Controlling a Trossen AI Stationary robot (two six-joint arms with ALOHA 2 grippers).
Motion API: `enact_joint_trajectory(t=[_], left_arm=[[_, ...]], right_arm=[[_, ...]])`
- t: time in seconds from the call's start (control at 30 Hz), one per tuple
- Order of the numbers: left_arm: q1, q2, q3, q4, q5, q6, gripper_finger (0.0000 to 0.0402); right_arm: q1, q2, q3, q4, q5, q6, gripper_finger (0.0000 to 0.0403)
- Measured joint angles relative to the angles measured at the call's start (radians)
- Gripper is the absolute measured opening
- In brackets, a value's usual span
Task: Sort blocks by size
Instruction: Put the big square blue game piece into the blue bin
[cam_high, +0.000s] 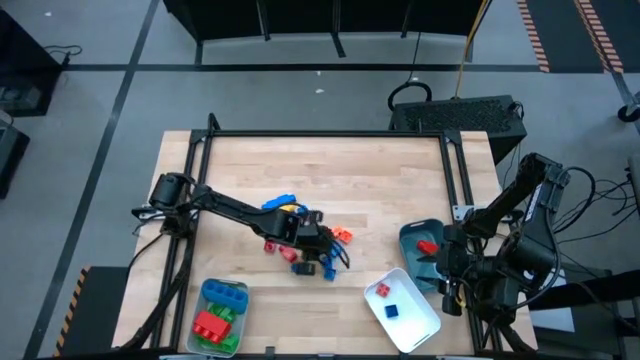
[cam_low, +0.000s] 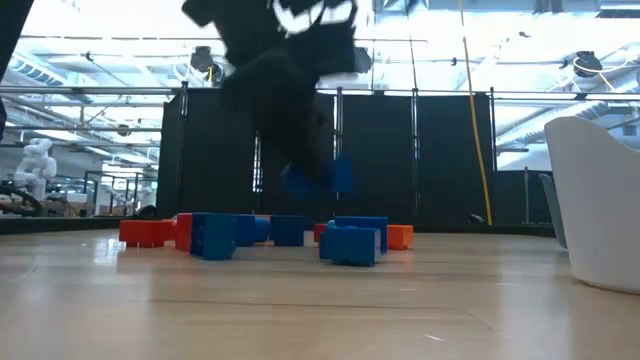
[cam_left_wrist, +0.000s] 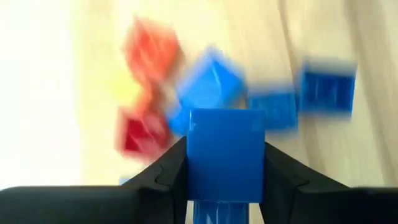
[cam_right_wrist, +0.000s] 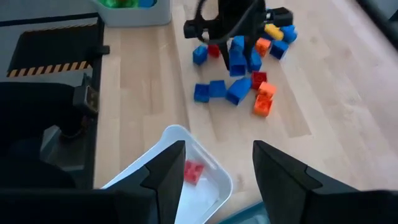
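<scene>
A loose cluster of blue, red and orange blocks (cam_high: 300, 240) lies flat on the wooden table near its middle. My left gripper (cam_high: 325, 262) hovers over the cluster's near right part, shut on a blue block (cam_left_wrist: 225, 149) that also shows in the low view (cam_low: 315, 178) above the lying blocks. My right gripper (cam_right_wrist: 214, 174) stands open and empty at the table's right side, above the teal tray (cam_right_wrist: 168, 140). My left gripper pinches the blue block by two opposite sides (cam_left_wrist: 193, 155) between its two fingers (cam_left_wrist: 169, 177). The fingers slant down from the table's left side. The block is lifted clear of the table and of the other blocks.
A pale grey tray (cam_high: 205, 300) at the near left holds green, red and blue blocks. The white tray (cam_high: 425, 325) at the near right holds a small red and a small blue block. A teal tray (cam_high: 408, 238) beside it holds a red block.
</scene>
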Motion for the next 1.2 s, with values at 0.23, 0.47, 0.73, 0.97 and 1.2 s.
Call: enact_joint_trajectory(t=[0.23,0.47,0.73,0.97,1.2], left_arm=[[0.004,-0.005,0.110,0.268,-0.073,0.123,0.0135],[0.068,0.085,0.110,0.635,-0.054,0.135,0.0135],[0.089,0.244,0.224,0.808,0.017,0.092,0.0135],[0.089,0.402,0.438,0.782,0.057,0.115,0.0135],[0.092,0.511,0.597,0.770,0.083,0.114,0.0135]], right_arm=[[0.000,0.000,0.000,0.030,0.124,-0.077,0.0171],[0.000,0.000,0.000,0.171,0.140,-0.238,0.0171],[0.000,0.000,0.000,0.272,0.140,-0.353,0.0171],[0.000,0.000,0.000,0.277,0.139,-0.360,0.0171],[0.000,0.000,0.000,0.277,0.138,-0.360,0.0171]])
